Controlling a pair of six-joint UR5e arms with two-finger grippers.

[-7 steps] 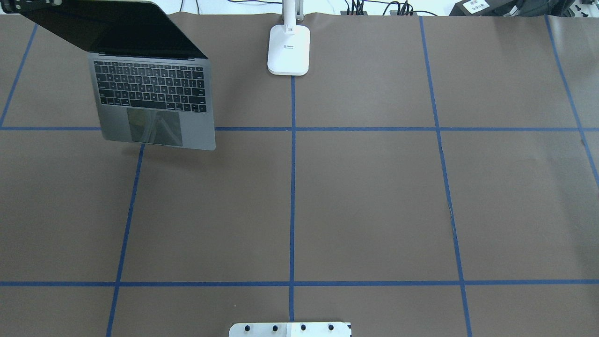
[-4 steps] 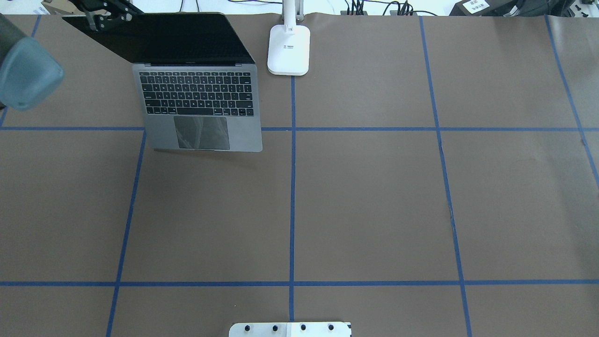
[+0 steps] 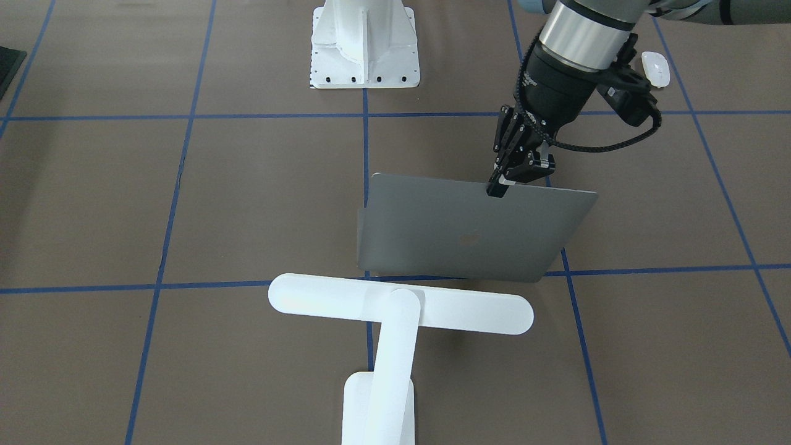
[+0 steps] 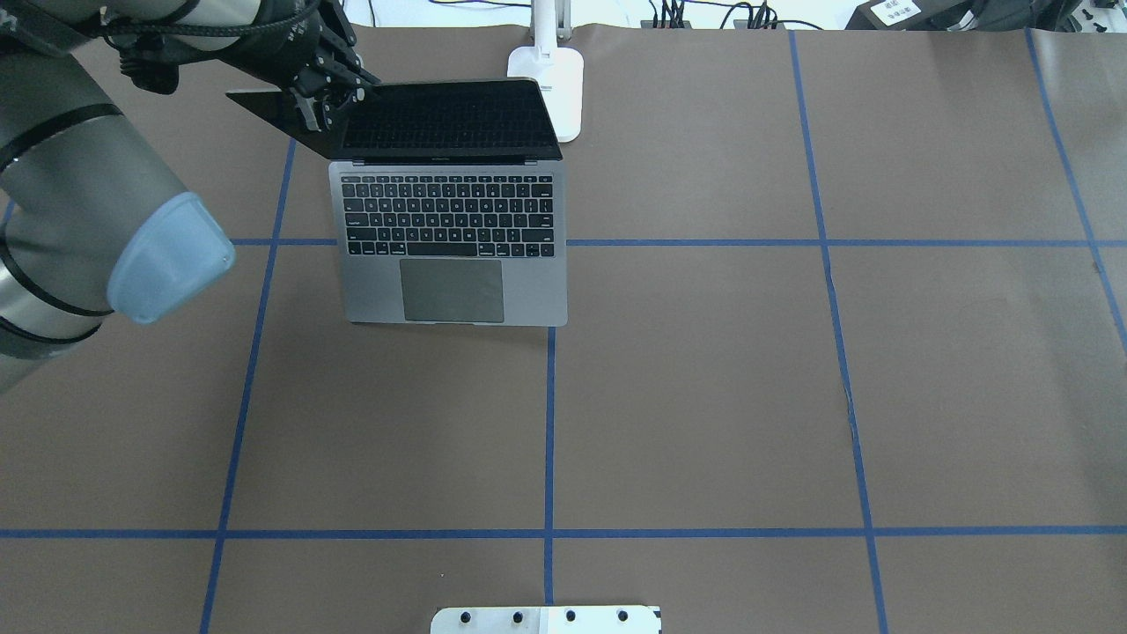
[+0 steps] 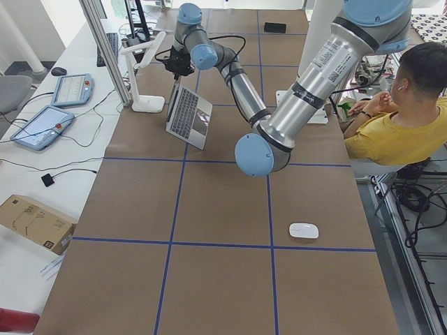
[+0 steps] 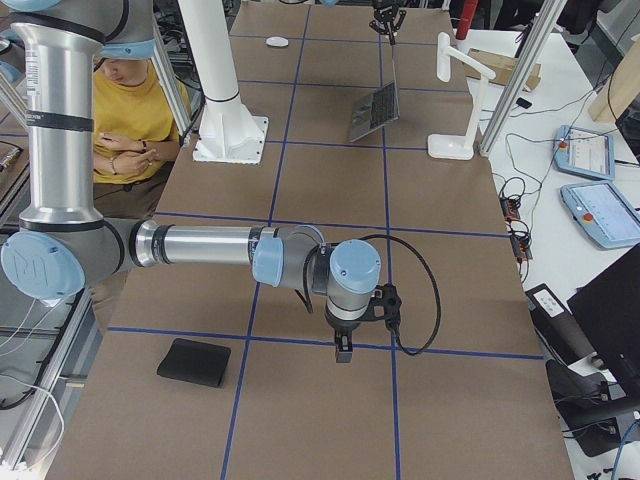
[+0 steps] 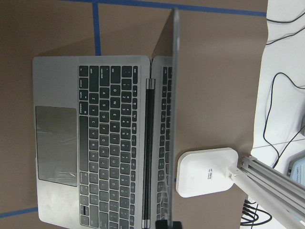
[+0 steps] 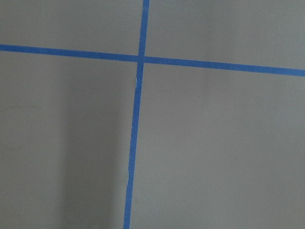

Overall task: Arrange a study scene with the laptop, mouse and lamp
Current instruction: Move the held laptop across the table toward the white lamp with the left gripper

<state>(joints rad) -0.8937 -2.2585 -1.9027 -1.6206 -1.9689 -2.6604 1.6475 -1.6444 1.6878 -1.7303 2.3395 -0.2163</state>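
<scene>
Laptop (image 3: 457,228) — faint lid logo; lamp (image 7: 207,171) label illegible.

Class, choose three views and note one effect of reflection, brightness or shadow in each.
Left wrist view: the laptop screen, seen edge-on, mirrors its own keys. Front-facing view: the lamp is bright white with little surface detail, and it throws a soft shadow on the table. Right wrist view: a faint darker band runs down the table.

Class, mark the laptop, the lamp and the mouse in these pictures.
laptop (image 4: 452,291): overhead view, on its trackpad.
lamp (image 3: 397,346): front-facing view, on its flat arm.
mouse (image 5: 304,230): left exterior view, on its top.
</scene>
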